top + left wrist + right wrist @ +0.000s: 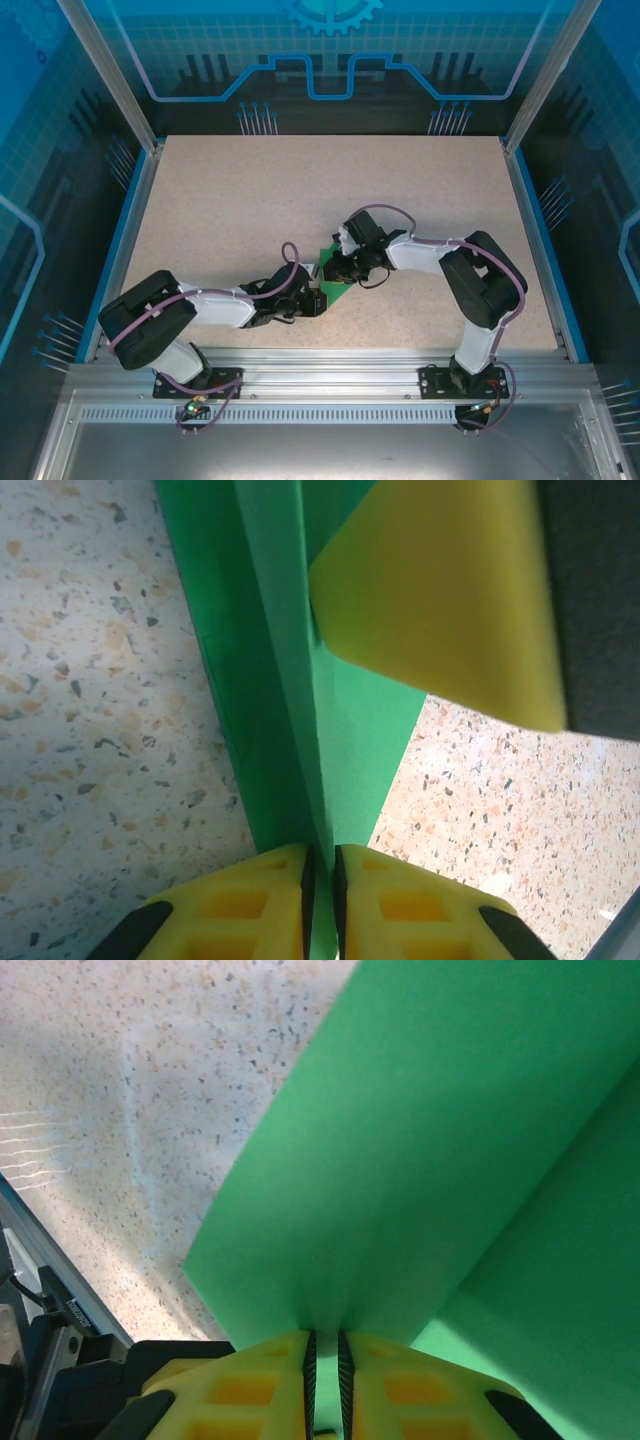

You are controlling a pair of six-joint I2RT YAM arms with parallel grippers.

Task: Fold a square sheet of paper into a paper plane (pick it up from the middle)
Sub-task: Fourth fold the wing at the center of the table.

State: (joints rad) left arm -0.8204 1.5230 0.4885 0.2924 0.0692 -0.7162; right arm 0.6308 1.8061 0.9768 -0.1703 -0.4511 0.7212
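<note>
Both grippers pinch the thin bright-green sheet of paper [280,680], partly folded, over the speckled table [90,700]. It is light, floppy and easy to tear, so I think holding near the crease is best. My left gripper [321,865] squeezes the fold tight. My right gripper [325,1345] squeezes another edge, close by.

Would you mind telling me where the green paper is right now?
In the top view, the green paper is near the table's centre, pinched by the left fingers and the right fingers.
</note>
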